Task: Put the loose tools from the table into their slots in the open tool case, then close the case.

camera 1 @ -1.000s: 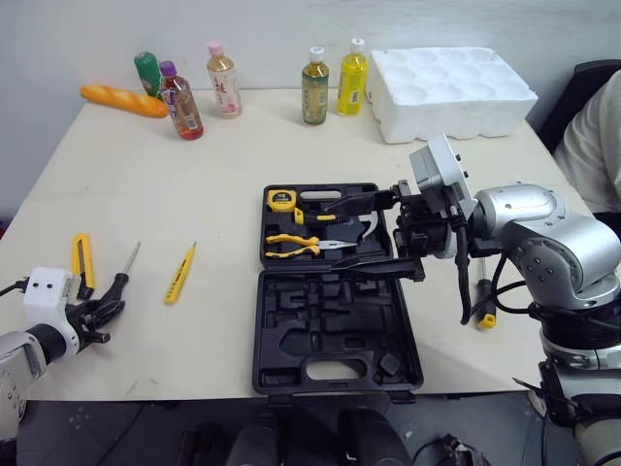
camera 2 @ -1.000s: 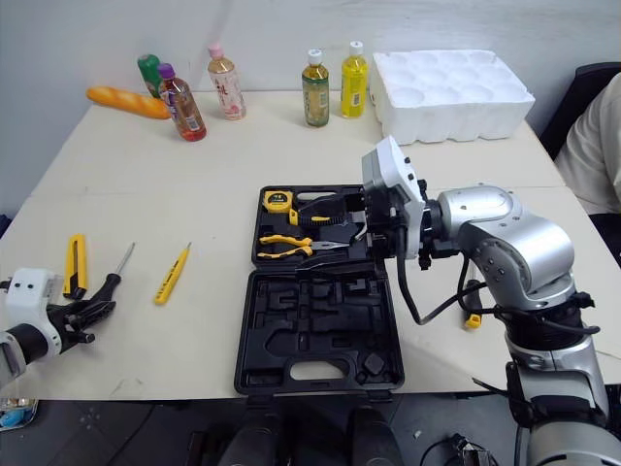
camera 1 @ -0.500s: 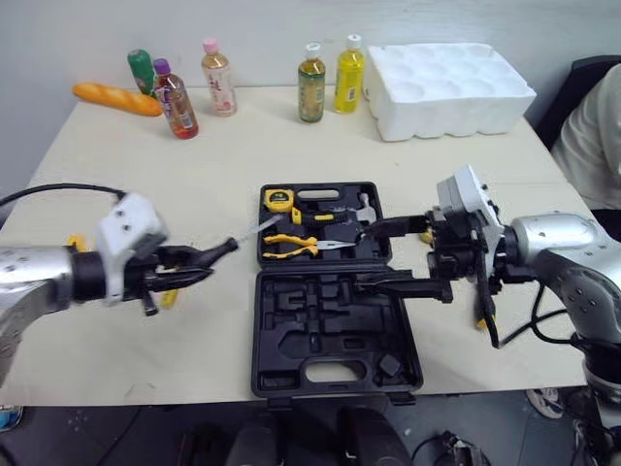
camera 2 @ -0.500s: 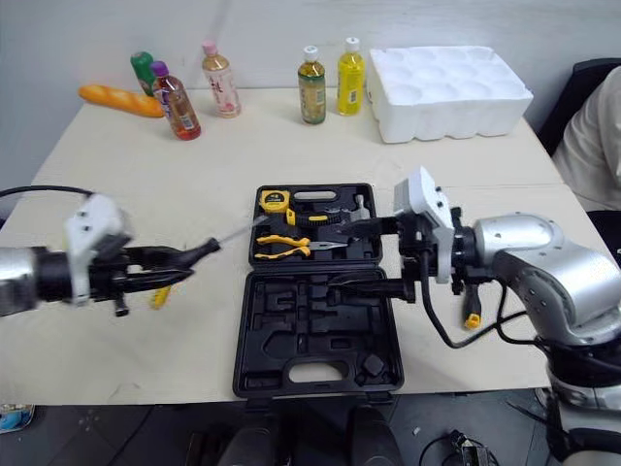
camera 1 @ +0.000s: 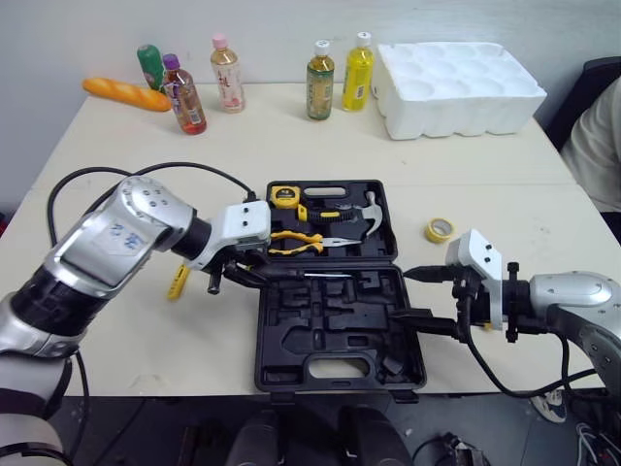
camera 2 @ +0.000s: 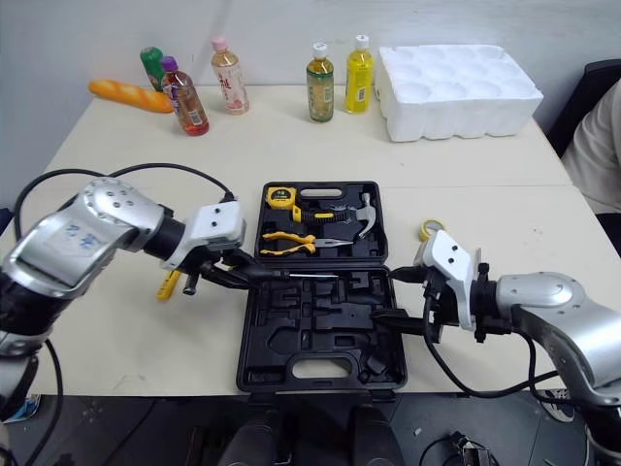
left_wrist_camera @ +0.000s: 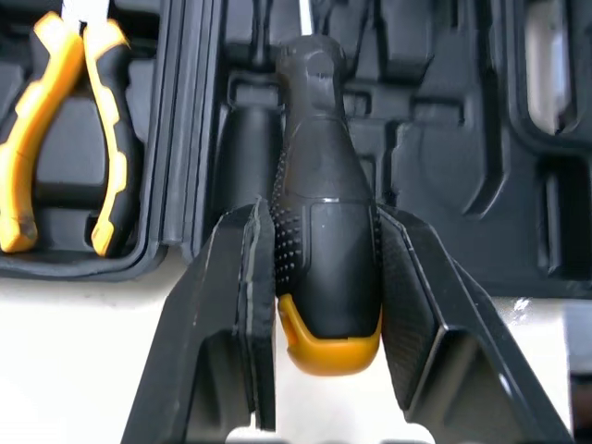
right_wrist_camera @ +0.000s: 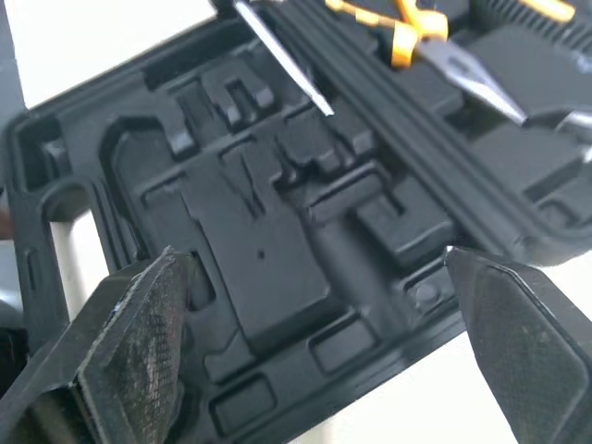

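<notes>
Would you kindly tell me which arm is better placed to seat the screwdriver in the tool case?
Left. The left gripper is shut on the screwdriver, its shaft over the near half of the tool case. The right gripper is open and empty at the case's right edge.

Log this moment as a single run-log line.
step: slotting screwdriver | left gripper: shut on screwdriver, over tool case | right gripper: open, at case's right edge | stowed: pliers, hammer, tape measure | loose: tape roll
</notes>
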You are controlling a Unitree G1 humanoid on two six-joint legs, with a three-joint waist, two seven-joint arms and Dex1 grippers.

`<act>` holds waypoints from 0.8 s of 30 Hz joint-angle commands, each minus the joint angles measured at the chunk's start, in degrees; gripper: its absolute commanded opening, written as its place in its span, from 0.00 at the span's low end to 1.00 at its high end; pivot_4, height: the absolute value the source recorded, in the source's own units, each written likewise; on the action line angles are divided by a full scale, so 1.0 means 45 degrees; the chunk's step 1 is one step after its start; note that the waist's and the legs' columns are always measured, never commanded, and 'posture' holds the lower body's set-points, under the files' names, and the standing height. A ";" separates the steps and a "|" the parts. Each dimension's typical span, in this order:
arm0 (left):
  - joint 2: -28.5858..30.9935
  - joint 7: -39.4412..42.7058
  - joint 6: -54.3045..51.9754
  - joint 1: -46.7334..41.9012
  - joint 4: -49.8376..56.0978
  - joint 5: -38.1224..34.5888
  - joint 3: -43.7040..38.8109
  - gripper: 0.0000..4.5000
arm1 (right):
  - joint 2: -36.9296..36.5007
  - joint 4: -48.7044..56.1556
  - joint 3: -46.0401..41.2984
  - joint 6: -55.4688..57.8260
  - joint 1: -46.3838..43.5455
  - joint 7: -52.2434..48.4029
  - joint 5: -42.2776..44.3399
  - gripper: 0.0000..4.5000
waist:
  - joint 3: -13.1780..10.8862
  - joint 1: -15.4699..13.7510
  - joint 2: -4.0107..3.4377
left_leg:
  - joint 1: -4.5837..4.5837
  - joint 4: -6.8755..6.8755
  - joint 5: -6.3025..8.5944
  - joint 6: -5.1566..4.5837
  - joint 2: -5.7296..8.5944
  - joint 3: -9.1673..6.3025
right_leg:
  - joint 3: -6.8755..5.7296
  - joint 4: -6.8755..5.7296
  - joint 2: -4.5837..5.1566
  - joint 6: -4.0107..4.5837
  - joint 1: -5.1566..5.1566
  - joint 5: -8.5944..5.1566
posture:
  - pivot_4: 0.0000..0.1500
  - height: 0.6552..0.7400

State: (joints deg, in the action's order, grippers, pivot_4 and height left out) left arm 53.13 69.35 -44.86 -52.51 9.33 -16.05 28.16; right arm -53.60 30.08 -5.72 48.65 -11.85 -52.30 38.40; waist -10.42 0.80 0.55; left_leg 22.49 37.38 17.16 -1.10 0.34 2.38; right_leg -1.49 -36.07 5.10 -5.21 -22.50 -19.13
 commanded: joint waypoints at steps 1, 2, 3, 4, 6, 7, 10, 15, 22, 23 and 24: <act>-0.0637 0.0342 0.0430 -0.0771 -0.0439 0.0838 0.0366 0.23 | 0.0151 0.0920 -0.0553 -0.0036 0.0358 0.0366 0.0329 1.00 | -0.0001 -0.0129 0.0002 | 0.0004 0.0005 0.0001 -0.0002 0.0000 0.0000 | 0.0000 0.0001 -0.0001 -0.0002 -0.0001 0.0001 | 1.00 1.00; -0.0796 0.0402 0.0413 -0.0862 -0.0538 0.0962 0.0417 0.23 | 0.0169 0.1026 -0.0570 -0.0006 0.0465 0.0425 0.0365 1.00 | -0.0001 -0.0174 0.0003 | 0.0009 0.0007 0.0001 -0.0002 -0.0002 -0.0001 | 0.0001 0.0002 -0.0004 -0.0004 -0.0004 0.0002 | 1.00 1.00; -0.1005 0.0397 0.0264 -0.0962 -0.0617 0.1074 0.0494 0.23 | 0.0155 0.1103 -0.0588 -0.0030 0.0609 0.0439 0.0361 1.00 | -0.0002 -0.0199 0.0004 | 0.0013 0.0014 0.0002 -0.0003 -0.0002 -0.0004 | 0.0000 0.0001 -0.0004 -0.0004 -0.0004 0.0002 | 1.00 1.00; -0.1192 0.0380 0.0123 -0.1029 -0.0665 0.1167 0.0539 0.23 | 0.0140 0.1151 -0.0604 -0.0045 0.0699 0.0462 0.0369 1.00 | -0.0002 -0.0212 0.0004 | 0.0023 0.0019 0.0002 -0.0004 -0.0002 -0.0007 | -0.0001 0.0002 -0.0005 -0.0007 -0.0007 0.0004 | 1.00 1.00; -0.1555 0.0326 -0.0134 -0.1124 -0.0705 0.1356 0.0640 0.23 | 0.0134 0.1223 -0.0632 -0.0074 0.0844 0.0535 0.0386 1.00 | -0.0002 -0.0222 0.0004 | 0.0033 0.0039 0.0006 -0.0010 -0.0002 -0.0012 | -0.0003 0.0001 -0.0005 -0.0013 -0.0007 0.0007 | 1.00 1.00; -0.1723 0.0258 -0.0148 -0.1147 -0.0748 0.1540 0.0728 0.23 | 0.0146 0.1251 -0.0647 -0.0065 0.0886 0.0589 0.0411 1.00 | -0.0002 -0.0229 0.0004 | 0.0036 0.0048 0.0007 -0.0013 -0.0002 -0.0012 | -0.0002 0.0000 -0.0005 -0.0017 -0.0006 0.0009 | 1.00 1.00; -0.2037 0.0180 -0.0091 -0.1077 -0.0855 0.1931 0.0810 0.23 | 0.0186 0.1331 -0.0634 -0.0042 0.0933 0.0727 0.0497 1.00 | -0.0002 -0.0214 0.0004 | 0.0051 0.0085 0.0015 -0.0026 -0.0002 -0.0017 | -0.0003 -0.0007 -0.0004 -0.0026 -0.0004 0.0014 | 1.00 1.00; -0.2276 0.0311 -0.0022 -0.0967 -0.0902 0.2160 0.0760 0.23 | 0.0146 0.1325 -0.0598 -0.0068 0.0936 0.0771 0.0545 1.00 | -0.0002 -0.0206 0.0004 | 0.0058 0.0110 0.0018 -0.0031 -0.0002 -0.0021 | -0.0004 -0.0026 -0.0005 -0.0028 -0.0007 0.0015 | 1.00 1.00; -0.2854 0.0050 0.0333 -0.0980 -0.1444 0.2821 0.0898 0.23 | 0.0107 0.1352 -0.0650 -0.0069 0.1012 0.0784 0.0575 1.00 | -0.0002 -0.0257 0.0004 | 0.0075 0.0149 0.0026 -0.0045 -0.0002 -0.0027 | -0.0008 -0.0050 -0.0003 -0.0029 -0.0009 0.0016 | 1.00 1.00; -0.2932 0.0056 0.0383 -0.0960 -0.1472 0.2870 0.0887 0.23 | 0.0111 0.1368 -0.0650 -0.0072 0.1038 0.0793 0.0579 1.00 | -0.0002 -0.0269 0.0004 | 0.0075 0.0150 0.0026 -0.0045 -0.0002 -0.0027 | -0.0008 -0.0051 -0.0004 -0.0029 -0.0009 0.0016 | 1.00 1.00; -0.3004 0.0074 0.0393 -0.0941 -0.1483 0.2893 0.0893 0.23 | 0.0114 0.1375 -0.0646 -0.0079 0.1058 0.0803 0.0578 1.00 | -0.0002 -0.0268 0.0004 | 0.0075 0.0152 0.0026 -0.0045 -0.0002 -0.0027 | -0.0010 -0.0054 -0.0004 -0.0029 -0.0010 0.0016 | 1.00 1.00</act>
State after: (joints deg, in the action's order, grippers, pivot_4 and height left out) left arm 39.85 69.59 -43.76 -56.26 1.92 -3.82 32.69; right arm -53.12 34.11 -7.16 48.80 -7.42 -48.92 40.17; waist -10.43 -0.41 0.57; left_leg 22.83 38.07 17.28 -1.30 0.33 2.26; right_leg -1.54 -36.32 5.08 -5.34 -22.56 -19.06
